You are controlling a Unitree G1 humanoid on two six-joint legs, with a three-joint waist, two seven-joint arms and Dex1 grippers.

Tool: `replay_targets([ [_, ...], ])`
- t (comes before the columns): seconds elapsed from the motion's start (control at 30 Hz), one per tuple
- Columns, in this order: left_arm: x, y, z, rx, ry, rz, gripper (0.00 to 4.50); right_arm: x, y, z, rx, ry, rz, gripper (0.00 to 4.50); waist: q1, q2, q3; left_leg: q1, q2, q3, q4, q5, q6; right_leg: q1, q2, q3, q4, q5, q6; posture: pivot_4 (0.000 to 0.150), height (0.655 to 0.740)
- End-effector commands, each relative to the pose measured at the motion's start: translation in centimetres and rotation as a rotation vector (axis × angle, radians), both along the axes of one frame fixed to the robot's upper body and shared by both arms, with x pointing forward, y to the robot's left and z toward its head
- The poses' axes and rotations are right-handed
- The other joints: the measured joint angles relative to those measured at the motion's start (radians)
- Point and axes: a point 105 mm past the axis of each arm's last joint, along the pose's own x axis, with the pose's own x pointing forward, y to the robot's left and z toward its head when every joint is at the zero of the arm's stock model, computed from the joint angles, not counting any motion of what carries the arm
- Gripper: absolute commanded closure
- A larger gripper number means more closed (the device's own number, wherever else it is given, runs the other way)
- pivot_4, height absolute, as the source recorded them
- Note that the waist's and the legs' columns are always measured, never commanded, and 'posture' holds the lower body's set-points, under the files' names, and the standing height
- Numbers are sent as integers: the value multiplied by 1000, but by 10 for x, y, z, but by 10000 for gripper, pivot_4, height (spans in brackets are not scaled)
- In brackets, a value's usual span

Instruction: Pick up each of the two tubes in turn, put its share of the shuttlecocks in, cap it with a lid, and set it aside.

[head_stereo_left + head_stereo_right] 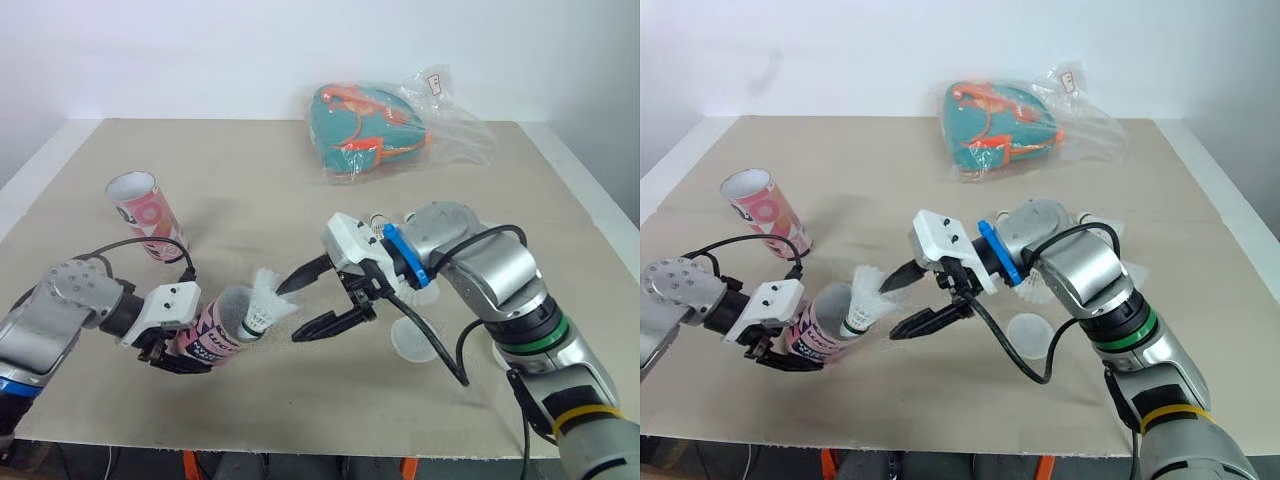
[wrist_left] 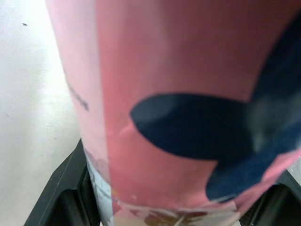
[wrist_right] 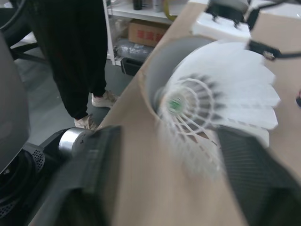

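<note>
The pink printed cardboard tube is held tilted just above the beige cloth-covered surface. It is clamped near its closed end by the jaws of the left gripper. A white feather shuttlecock is seated cork-first in the mouth of this tube, with its skirt projecting outward. The right gripper is placed just beyond the tube's mouth, its jaws spread wide on either side of the skirt; contact with the feathers cannot be told. A translucent round plastic lid lies flat on the far side of the right gripper from the tube. A second pink cardboard tube stands open-mouthed, well apart from the held tube. A teal bag in clear plastic wrap is seen well beyond the held tube.
</note>
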Motion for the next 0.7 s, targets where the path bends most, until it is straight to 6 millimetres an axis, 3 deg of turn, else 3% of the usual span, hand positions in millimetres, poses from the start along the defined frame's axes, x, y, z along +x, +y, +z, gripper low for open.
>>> replay_targets([
  [0.03,8,-2,-12,16,8,17,15284,-4,0,15,34,-40,48,698,4,0,0,0,0,0,0,0,0,0,0,0,0,0,0,1500,7400],
  [0.23,8,-4,-12,17,20,-2,15284,5,-14,27,85,18,-10,698,6,0,0,0,0,-1,2,4,3,1,0,-1,0,2,5,1500,7400],
  [0.37,7,0,-13,49,12,-4,15284,39,-27,24,142,76,-299,698,6,0,0,0,0,-1,1,4,3,0,0,-1,0,3,5,1500,7400],
  [0.53,5,3,-12,62,13,0,15284,84,-42,3,199,138,-766,698,4,0,0,0,1,0,-1,4,4,-1,1,-1,0,5,-2,1500,7400],
  [0.7,4,5,-8,67,10,3,15284,89,-59,-8,243,108,-1019,698,5,0,0,-2,0,-1,-3,4,4,-2,1,0,0,4,-2,1500,7400],
])
